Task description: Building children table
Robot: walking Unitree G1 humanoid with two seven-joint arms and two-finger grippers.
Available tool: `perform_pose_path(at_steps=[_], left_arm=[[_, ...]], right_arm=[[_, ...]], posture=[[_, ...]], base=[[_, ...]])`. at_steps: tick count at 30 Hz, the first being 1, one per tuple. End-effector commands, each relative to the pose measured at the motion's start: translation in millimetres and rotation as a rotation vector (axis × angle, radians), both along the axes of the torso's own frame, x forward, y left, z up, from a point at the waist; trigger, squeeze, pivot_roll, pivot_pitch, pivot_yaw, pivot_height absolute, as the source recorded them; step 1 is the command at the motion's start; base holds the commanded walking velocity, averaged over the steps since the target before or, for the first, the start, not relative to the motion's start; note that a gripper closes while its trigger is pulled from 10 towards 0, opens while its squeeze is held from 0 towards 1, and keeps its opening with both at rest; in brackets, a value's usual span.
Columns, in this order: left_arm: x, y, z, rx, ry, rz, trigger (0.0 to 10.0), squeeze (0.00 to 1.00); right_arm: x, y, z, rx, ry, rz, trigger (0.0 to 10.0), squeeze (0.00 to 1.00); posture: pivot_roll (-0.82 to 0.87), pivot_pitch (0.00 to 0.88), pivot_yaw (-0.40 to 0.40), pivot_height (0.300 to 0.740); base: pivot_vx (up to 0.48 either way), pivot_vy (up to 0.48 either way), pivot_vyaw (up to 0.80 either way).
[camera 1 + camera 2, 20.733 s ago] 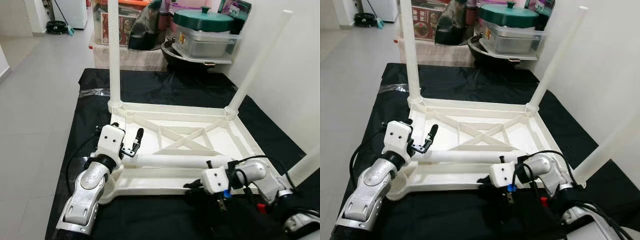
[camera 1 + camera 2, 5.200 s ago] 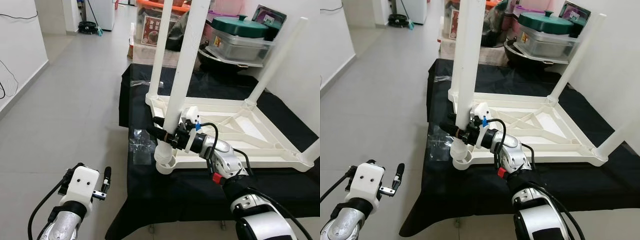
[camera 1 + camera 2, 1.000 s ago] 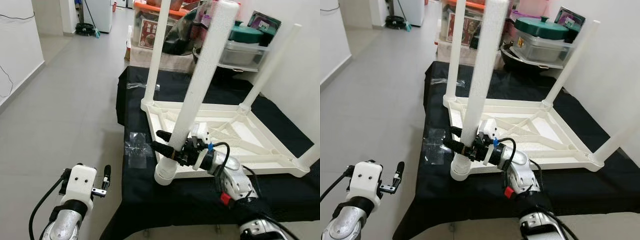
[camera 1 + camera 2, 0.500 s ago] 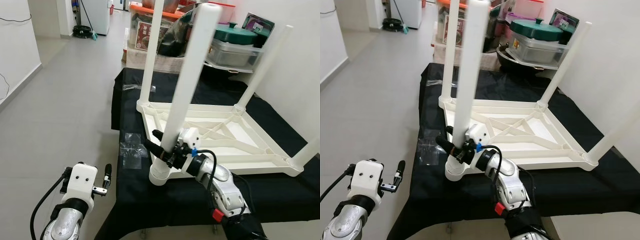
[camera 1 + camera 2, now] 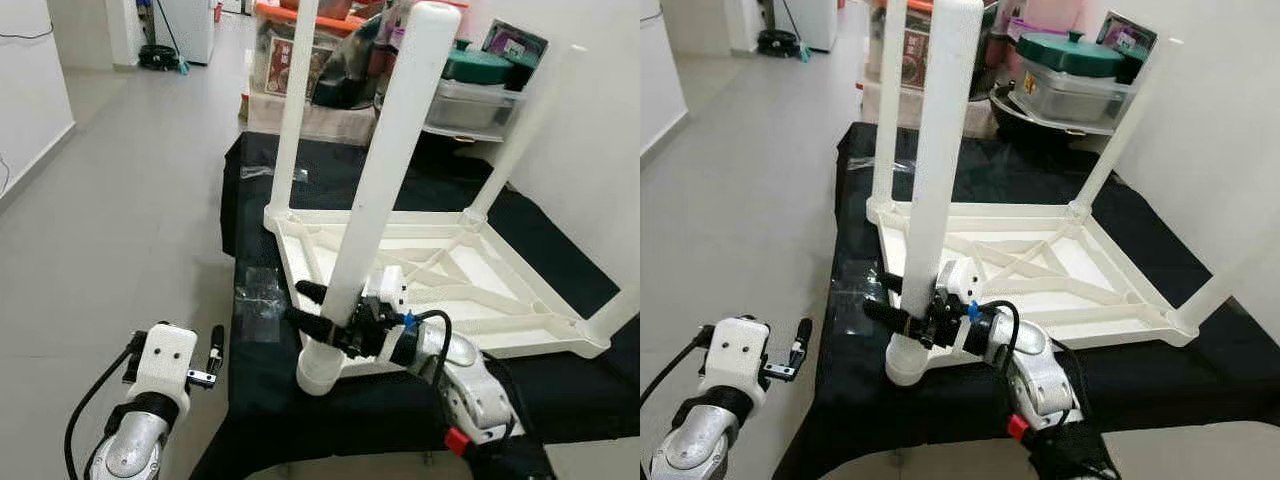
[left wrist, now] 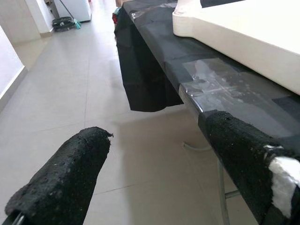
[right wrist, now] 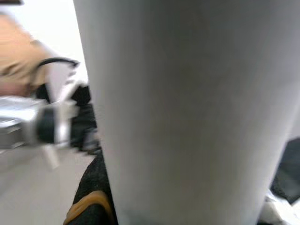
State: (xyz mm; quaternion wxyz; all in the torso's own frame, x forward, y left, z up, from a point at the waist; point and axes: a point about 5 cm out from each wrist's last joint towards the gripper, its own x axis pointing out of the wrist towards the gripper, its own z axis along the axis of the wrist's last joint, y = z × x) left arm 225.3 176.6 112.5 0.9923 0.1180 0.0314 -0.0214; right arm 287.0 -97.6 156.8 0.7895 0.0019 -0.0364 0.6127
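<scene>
A white plastic children's table (image 5: 470, 300) lies upside down on a black cloth-covered surface (image 5: 250, 190). Three legs stand in its corners: far left (image 5: 296, 100), far right (image 5: 530, 130) and near right (image 5: 622, 305). The fourth leg (image 5: 388, 180) leans slightly, with its foot at the near left corner socket (image 5: 318, 372). My right gripper (image 5: 310, 305) is shut on this leg low down, and in the right wrist view the leg (image 7: 187, 112) sits right against a black finger (image 7: 93, 187). My left gripper (image 5: 207, 352) hangs open over the floor beside the black surface, fingers (image 6: 65, 187) apart.
Storage boxes and a green-lidded pot (image 5: 470, 70) crowd the far end behind the black surface. A white wall runs close along the right. A taped clear patch (image 5: 258, 295) lies on the cloth near the left edge. Grey tiled floor (image 5: 110, 230) stretches out to the left.
The leg once lay across the table's underside; now it stands at the near left corner. Over the last second its tilt wobbled in my right gripper. The camera shifted slightly.
</scene>
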Motion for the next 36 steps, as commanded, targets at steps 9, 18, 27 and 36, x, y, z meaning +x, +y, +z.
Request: perform_pose_path(at_steps=[9,18,27,36], left_arm=[[-3.8,-0.2,-6.4,-0.001,0.019,0.006,10.0,0.0],[-6.9,0.7,-7.0,0.001,0.025,0.016,10.0,0.0],[-9.3,3.6,-7.9,0.004,0.032,0.022,10.0,0.0],[-7.9,2.1,-7.9,0.002,0.033,0.017,10.0,0.0]], right_arm=[[-4.7,14.8,-21.0,-0.072,0.105,0.221,10.0,0.0],[-1.0,25.3,-19.6,-0.012,0.135,0.281,10.0,0.0],[-0.8,27.0,-21.2,0.013,0.128,0.256,10.0,0.0],[-1.7,33.3,-26.7,0.123,0.121,0.018,10.0,0.0]], posture=[[0.21,0.0,-0.198,0.74],[0.22,0.0,-0.207,0.74],[0.22,0.0,-0.203,0.74],[0.21,0.0,-0.192,0.74]], base=[[0.0,0.0,0.0],[0.0,0.0,0.0],[0.0,0.0,0.0],[0.0,0.0,0.0]])
